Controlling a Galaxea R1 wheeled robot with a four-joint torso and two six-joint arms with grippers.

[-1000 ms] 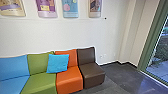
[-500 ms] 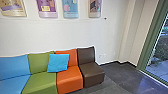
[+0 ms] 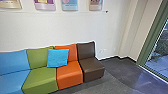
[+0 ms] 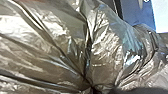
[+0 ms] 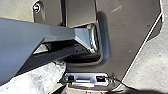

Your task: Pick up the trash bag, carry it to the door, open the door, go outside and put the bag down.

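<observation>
Head view against half a second ago: our camera has tipped or shifted, so the whole scene sits higher and more of the dark floor (image 3: 112, 83) shows, while the posters (image 3: 70, 5) on the white wall (image 3: 65, 28) are cut shorter; the furniture keeps its order

Blue seat (image 3: 12, 62), green seat (image 3: 40, 78), orange seat (image 3: 70, 77) and brown seat (image 3: 91, 68) stand side by side along the wall, the brown one nearest the corner. A bright blue cushion (image 3: 58, 58) leans upright across the green and orange backrests. To the right we have a green frame (image 3: 151, 37) with glass (image 3: 162, 53), plants and pale paving visible through it

The trash bag (image 4: 105, 57): close in front of the left wrist camera, shiny, greyish-brown, its film drawn into long folds that run together at one dark spot. Whether the left gripper is spread, pressed together or pinching those folds, we cannot tell

At the right wrist, crumpled pale plastic (image 5: 43, 77) lies near the robot's own grey arm link (image 5: 27, 37); we cannot say if it is the same bag. State of the right gripper: we cannot tell that either, nor whether it touches the plastic
</observation>
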